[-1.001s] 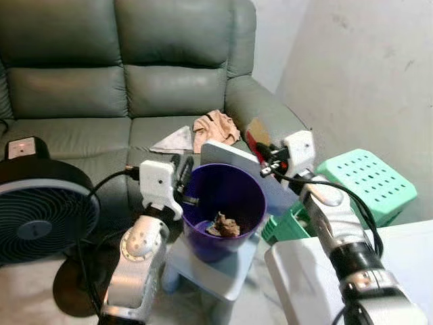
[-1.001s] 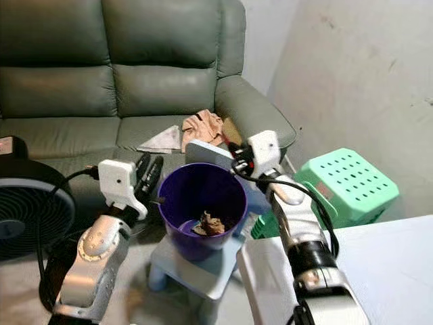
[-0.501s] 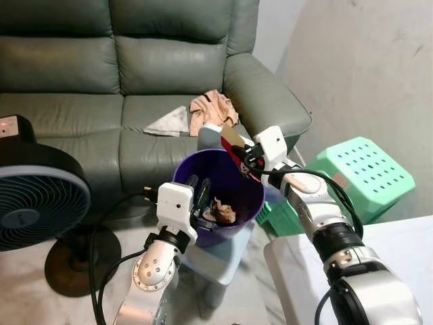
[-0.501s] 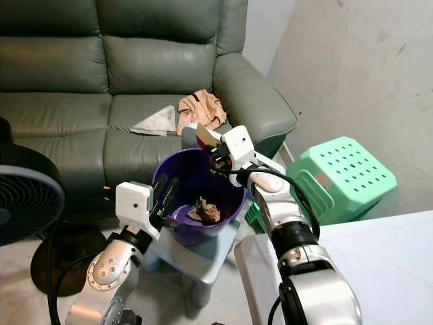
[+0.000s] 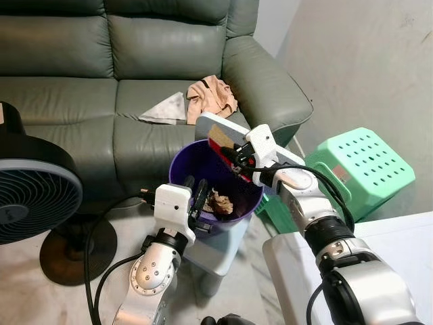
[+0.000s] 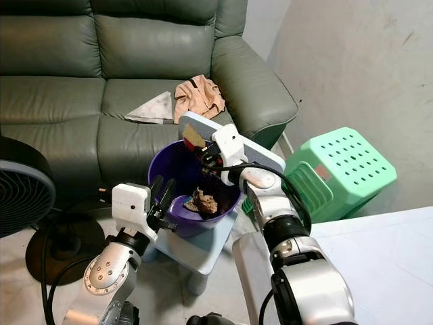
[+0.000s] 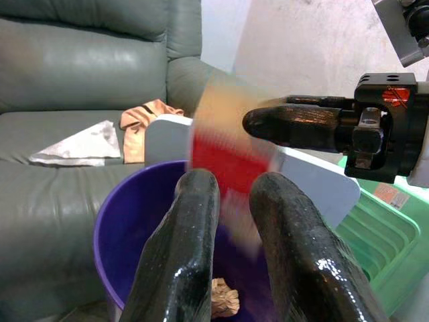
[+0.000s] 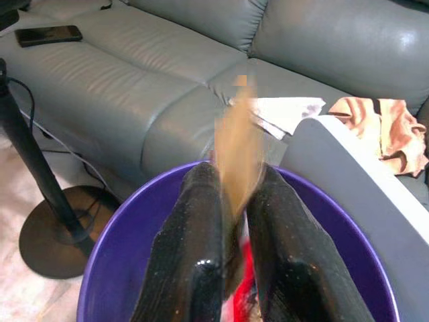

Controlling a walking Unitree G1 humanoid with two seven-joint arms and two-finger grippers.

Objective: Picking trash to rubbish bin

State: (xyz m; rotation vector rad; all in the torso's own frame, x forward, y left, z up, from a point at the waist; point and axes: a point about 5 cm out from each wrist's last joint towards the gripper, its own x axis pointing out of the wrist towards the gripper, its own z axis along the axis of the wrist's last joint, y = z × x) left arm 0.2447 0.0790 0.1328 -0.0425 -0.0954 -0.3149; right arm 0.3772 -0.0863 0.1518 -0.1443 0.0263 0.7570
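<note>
The bin [image 5: 203,169] sits on a stool [image 5: 215,244] near the sofa [image 5: 101,81]; fan [image 5: 34,196] left, crate [image 5: 365,169] right.

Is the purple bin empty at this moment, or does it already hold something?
Not empty. A crumpled brown scrap lies at the bottom of the purple bin, while the right gripper holds a red-and-tan wrapper over its opening.

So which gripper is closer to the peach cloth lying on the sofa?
Right. The right gripper is over the purple bin's far rim, on the peach cloth's side; the left gripper is at its near rim.
</note>
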